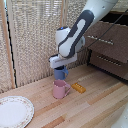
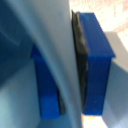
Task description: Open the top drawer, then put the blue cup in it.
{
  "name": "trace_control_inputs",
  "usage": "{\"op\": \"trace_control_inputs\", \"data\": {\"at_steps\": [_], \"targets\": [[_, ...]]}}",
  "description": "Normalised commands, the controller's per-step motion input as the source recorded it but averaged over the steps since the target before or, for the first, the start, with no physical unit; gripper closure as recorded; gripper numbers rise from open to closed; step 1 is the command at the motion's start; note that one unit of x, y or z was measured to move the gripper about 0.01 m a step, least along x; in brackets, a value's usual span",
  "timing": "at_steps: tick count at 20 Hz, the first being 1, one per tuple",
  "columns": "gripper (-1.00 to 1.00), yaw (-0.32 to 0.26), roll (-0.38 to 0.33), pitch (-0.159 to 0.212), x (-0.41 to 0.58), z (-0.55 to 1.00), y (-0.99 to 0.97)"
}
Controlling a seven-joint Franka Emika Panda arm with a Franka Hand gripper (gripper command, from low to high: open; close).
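The blue cup is just behind the pink mug on the wooden table, caught under the arm's gripper, and that closeness is the first risk: a dip or a sideways swing at this height would likely knock the pink mug over or shove it into the small orange block lying just beside it. The second risk is the grip itself. It appears to sit on the thin rim wall alone, so a quick turn toward the chest could let the cup pivot or slip out. The third concerns the goal: the top drawer, up at the exterior view's right, seems to stand out a little from the front below it, but whether the gap is wide enough to take a cup cannot be told from here — if it is not, the cup would strike the front or its silver handle. A white plate lies well apart, out of the likely path. In the wrist view the two blue fingers are drawn nearly together, with the pale blue cup wall pinched between their dark pads — clamped on the cup, with no spare gap showing.
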Motion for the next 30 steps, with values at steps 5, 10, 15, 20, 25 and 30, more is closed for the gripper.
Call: {"op": "trace_control_inputs", "data": {"at_steps": [5,10,15,20,25,30], "targets": [[1.00,-0.276,0.016,0.000,0.022,0.80,0.12],[1.00,-0.277,0.008,0.000,0.027,0.84,0.09],[1.00,-0.327,0.000,-0.006,0.000,0.82,0.00],[1.00,-0.322,-0.027,-0.006,0.010,0.85,0.04],[1.00,-0.319,-0.048,0.000,0.004,0.88,0.03],[1.00,-0.325,-0.049,0.000,0.009,0.88,0.00]]}}
